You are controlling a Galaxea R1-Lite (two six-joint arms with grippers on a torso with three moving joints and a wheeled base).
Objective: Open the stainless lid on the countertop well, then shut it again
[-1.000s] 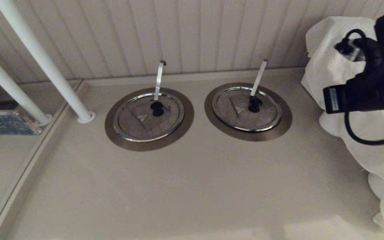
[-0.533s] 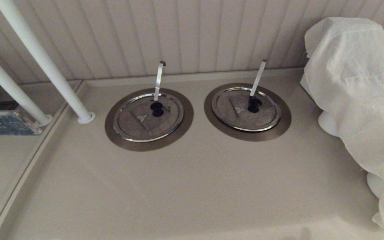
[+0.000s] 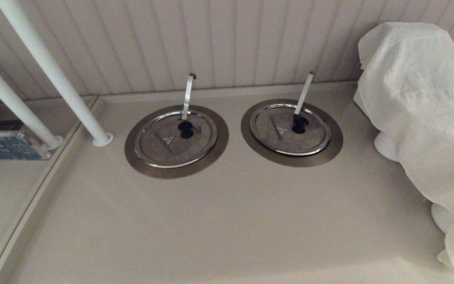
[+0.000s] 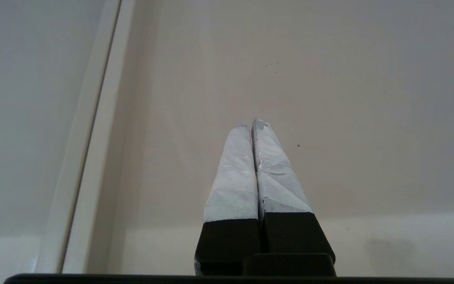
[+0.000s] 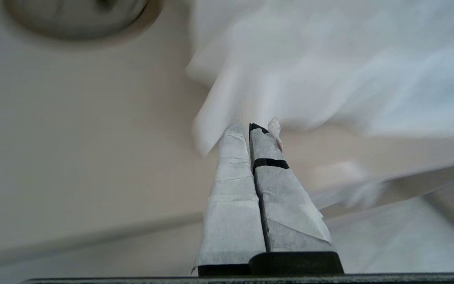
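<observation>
The stainless lid (image 3: 290, 129) is seated flat on the right countertop well (image 3: 332, 145), leaning utensil handle (image 3: 304, 93) through it. Left gripper (image 4: 253, 125) and right gripper (image 5: 252, 130) are pressed closed, empty, off the lid. The black knob (image 3: 300, 123) should be pinched squarely and lifted clear of the handle.

Dim, warm light (right wrist view motion-blurred).

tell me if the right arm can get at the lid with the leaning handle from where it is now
Probably yes. The stainless lid sits closed on the countertop well with bare counter in front; only the white cloth lies to its right. The right gripper is shut, out of the head view.
</observation>
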